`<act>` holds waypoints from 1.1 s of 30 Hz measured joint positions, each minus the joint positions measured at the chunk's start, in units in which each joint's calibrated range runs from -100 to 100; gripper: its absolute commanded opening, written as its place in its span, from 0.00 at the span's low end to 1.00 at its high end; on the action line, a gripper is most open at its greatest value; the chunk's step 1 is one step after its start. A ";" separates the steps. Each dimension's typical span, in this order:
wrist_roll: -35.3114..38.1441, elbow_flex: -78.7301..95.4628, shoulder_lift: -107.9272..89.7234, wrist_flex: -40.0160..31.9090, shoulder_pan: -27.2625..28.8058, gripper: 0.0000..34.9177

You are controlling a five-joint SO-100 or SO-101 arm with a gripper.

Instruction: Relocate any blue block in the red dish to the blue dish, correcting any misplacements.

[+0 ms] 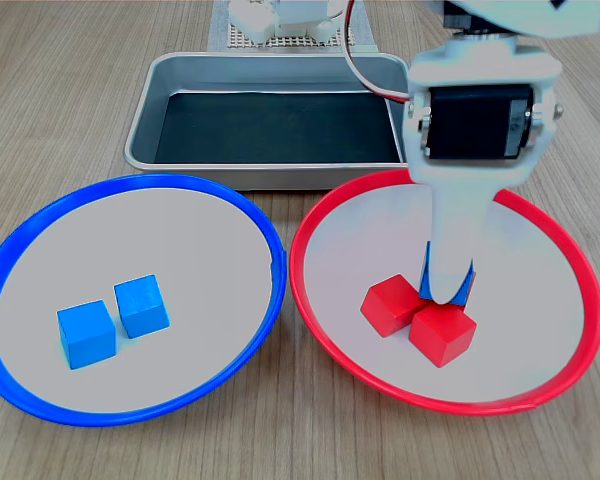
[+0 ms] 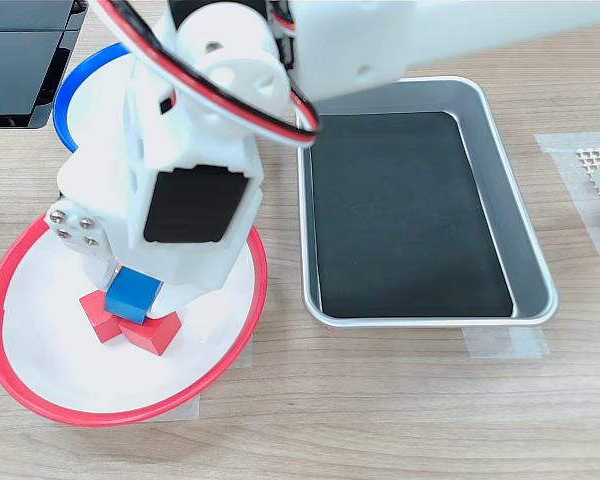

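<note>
My gripper (image 2: 132, 288) stands in the red dish (image 1: 540, 290), shut on a blue block (image 2: 132, 293) that it holds just above two red cubes (image 1: 390, 305) (image 1: 443, 333). In the first exterior view a white finger (image 1: 450, 250) hides most of that block, and only thin blue edges show on either side of it. The blue dish (image 1: 130, 240) lies at the first exterior view's left with two more blue blocks (image 1: 86, 334) (image 1: 141, 305) side by side in it. In the second exterior view the arm covers most of the blue dish (image 2: 75, 90).
A rectangular metal tray (image 1: 270, 62) with a dark floor sits behind both dishes, close to their far rims. In the second exterior view the tray (image 2: 525, 230) lies right of the red dish (image 2: 50, 370). A black box corner shows at that view's upper left.
</note>
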 measured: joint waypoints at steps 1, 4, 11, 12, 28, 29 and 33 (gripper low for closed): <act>0.00 0.00 0.00 0.00 0.00 0.00; 0.24 0.73 -1.45 0.00 0.00 0.00; 4.10 6.99 -12.45 -1.88 0.09 0.00; 4.84 8.35 -14.07 -2.53 0.09 0.00; 16.85 41.38 -39.47 -11.66 18.14 0.00; 16.90 42.20 -39.56 -10.77 19.20 0.00; 17.19 43.65 -39.47 -10.44 21.86 0.00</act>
